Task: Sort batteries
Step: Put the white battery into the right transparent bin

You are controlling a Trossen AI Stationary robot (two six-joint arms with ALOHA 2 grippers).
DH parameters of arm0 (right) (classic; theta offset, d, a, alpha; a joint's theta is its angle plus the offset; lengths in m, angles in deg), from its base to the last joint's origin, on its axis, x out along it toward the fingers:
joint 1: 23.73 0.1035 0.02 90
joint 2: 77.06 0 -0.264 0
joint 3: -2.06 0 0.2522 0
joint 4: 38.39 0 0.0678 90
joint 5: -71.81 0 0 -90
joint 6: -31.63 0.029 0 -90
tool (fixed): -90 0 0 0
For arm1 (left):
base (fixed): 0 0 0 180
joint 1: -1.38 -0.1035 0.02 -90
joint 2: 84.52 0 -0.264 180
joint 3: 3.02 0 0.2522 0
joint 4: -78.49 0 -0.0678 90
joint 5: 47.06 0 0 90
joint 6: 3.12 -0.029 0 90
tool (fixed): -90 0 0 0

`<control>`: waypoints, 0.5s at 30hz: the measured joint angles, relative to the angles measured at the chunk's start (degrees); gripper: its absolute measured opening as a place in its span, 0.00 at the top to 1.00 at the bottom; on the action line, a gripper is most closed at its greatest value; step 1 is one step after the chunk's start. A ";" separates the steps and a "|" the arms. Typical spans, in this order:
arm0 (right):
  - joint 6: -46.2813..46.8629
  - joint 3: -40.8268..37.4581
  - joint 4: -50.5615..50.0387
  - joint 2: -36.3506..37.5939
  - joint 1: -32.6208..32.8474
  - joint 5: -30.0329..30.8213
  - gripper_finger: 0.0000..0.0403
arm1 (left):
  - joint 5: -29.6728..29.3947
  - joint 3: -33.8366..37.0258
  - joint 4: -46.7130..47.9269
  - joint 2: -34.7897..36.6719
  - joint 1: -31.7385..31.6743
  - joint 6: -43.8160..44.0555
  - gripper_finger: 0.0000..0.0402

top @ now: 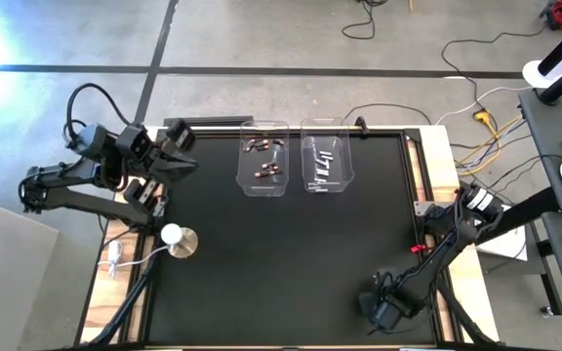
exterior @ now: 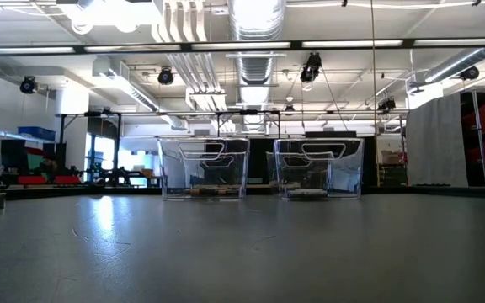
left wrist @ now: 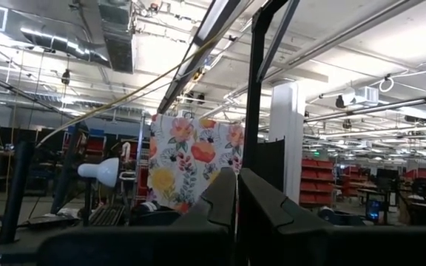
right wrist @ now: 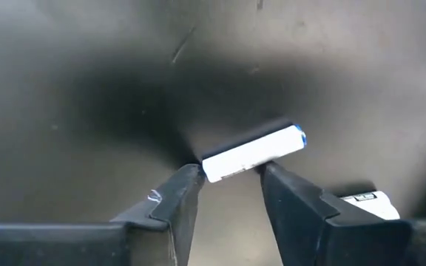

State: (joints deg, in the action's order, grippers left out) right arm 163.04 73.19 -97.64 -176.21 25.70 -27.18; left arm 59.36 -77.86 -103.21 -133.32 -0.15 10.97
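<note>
On the black worktop (top: 281, 253) we are seeing two clear bins at the far edge: the left bin (top: 263, 156) is holding dark coppery batteries (top: 267, 172), the right bin (top: 327, 156) silvery-white ones (top: 324, 168). We are judging the step in hand to be a pick-up, with the sort already well along. The right arm is folding low over the near right corner, its claw (right wrist: 231, 181) pointing down at the worktop with fingers partly open and a white battery (right wrist: 254, 154) lying flat, crosswise at their tips; we cannot tell whether the fingers are touching it. A second white battery (right wrist: 368, 203) is lying just beside one finger. The next move is calling for closing squarely on the battery, lifting, and carrying it to the right bin. The left arm is waiting off the far left corner, its claw (left wrist: 237, 210) shut and empty, pointing out level into the room.
</note>
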 joint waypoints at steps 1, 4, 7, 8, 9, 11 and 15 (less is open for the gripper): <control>0.03 -0.06 0.00 0.00 -0.16 -0.01 0.64 | -0.02 0.00 0.00 0.00 -0.12 0.01 1.00; 0.54 -0.03 -0.38 0.43 -0.75 -0.43 0.61 | 0.00 0.00 0.00 0.05 -0.14 0.76 1.00; 1.35 0.10 -1.35 1.53 -1.77 -1.43 0.56 | 1.80 0.00 0.00 0.15 -0.30 4.46 1.00; 1.64 0.01 -1.96 2.05 -2.15 -1.45 0.54 | 2.80 -0.02 0.00 0.19 -0.47 5.38 1.00; 1.98 -0.06 -2.84 2.63 -2.43 -0.89 0.51 | 3.60 -0.02 0.02 0.23 -0.61 6.05 1.00; 2.20 -0.23 -3.93 3.94 -3.01 -0.20 0.46 | 4.56 -0.02 0.04 0.29 -0.76 6.64 1.00; 0.97 -0.13 -4.09 7.74 -3.19 0.17 0.38 | 4.68 -0.02 0.02 0.67 -1.53 6.53 1.00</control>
State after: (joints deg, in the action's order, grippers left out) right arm 164.00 73.06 -101.73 -168.47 22.51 -27.01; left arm 64.04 -77.88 -103.19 -132.65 -1.68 17.50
